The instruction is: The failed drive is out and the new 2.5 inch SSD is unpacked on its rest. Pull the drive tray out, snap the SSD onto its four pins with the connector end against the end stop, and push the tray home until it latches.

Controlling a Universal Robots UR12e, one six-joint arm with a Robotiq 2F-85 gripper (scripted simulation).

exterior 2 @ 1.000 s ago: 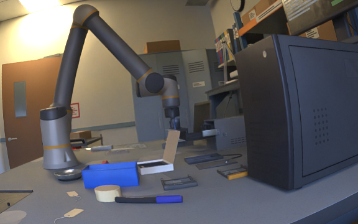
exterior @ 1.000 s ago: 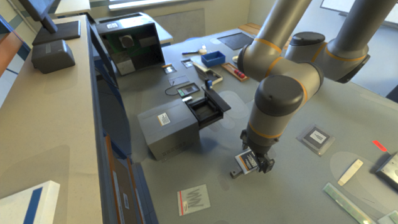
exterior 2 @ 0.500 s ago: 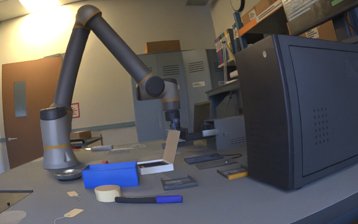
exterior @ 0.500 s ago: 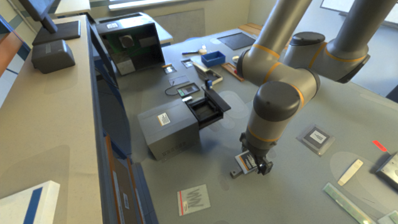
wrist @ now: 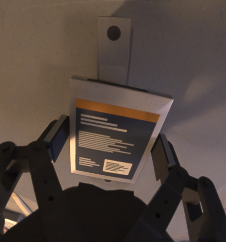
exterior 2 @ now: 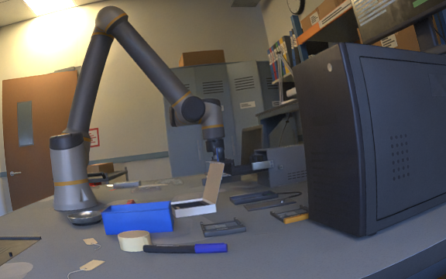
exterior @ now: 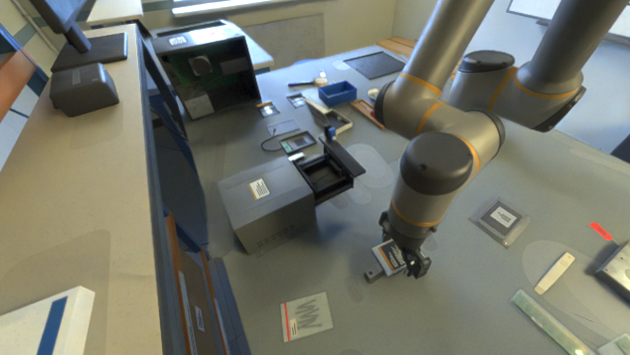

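Note:
The SSD [wrist: 115, 130] [exterior: 390, 256] lies tilted on its grey rest [wrist: 114, 46] [exterior: 373, 273] on the bench. It has a silver case and a dark label with an orange stripe. My gripper [wrist: 108, 150] [exterior: 406, 262] is open and straddles the SSD, holding nothing. The drive tray [exterior: 330, 167] [exterior 2: 246, 167] stands pulled out of the grey enclosure [exterior: 271, 200] [exterior 2: 283, 163], up and to the left of me. Its black bed is empty.
Behind the enclosure stand an open PC case [exterior: 211, 73] and a blue bin [exterior: 338, 92]. A bagged drive [exterior: 501, 220] lies to the right. A printed sheet [exterior: 306, 316] lies near the bench's front. A raised shelf [exterior: 74, 170] runs along the left.

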